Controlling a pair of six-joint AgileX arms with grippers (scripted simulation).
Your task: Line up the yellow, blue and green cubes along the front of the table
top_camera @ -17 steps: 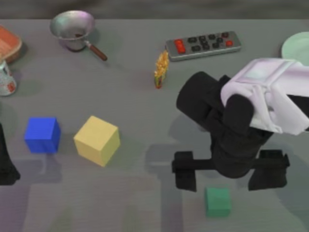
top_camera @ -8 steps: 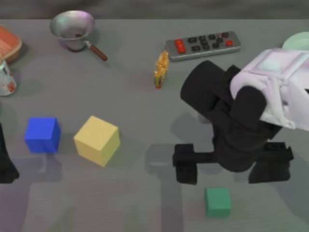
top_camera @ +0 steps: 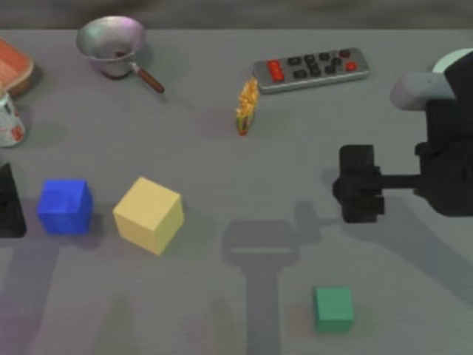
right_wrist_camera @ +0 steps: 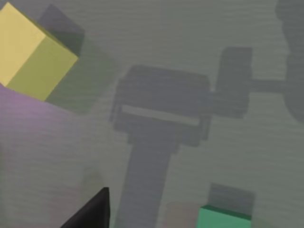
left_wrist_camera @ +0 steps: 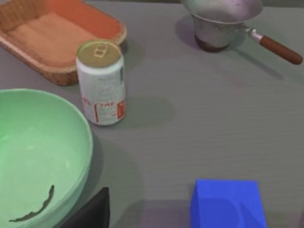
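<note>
The pale yellow cube point(top_camera: 148, 214) point(right_wrist_camera: 33, 52) sits left of the middle of the grey table point(top_camera: 222, 155). Just to its left is the blue cube point(top_camera: 65, 206) point(left_wrist_camera: 227, 204). The small green cube point(top_camera: 333, 308) point(right_wrist_camera: 223, 219) rests alone near the front edge, right of centre. My right gripper point(top_camera: 403, 181) hangs open at the right side, well behind the green cube and holding nothing; one dark finger point(right_wrist_camera: 92, 213) shows in its wrist view. My left gripper point(top_camera: 9, 207) is at the left edge, just left of the blue cube, open and apart from it.
Along the back stand a metal pan with a wooden handle point(top_camera: 111, 44), a grey remote point(top_camera: 310, 68) and a small yellow-orange figure point(top_camera: 247, 106). A wicker basket point(left_wrist_camera: 57, 38), a can point(left_wrist_camera: 101, 83) and a green bowl point(left_wrist_camera: 38, 156) crowd the far left. A pale plate point(top_camera: 454, 66) lies back right.
My right arm has pulled away from above the green cube, up and to the right. The left gripper has shifted toward the back, level with the blue cube. No cube has moved.
</note>
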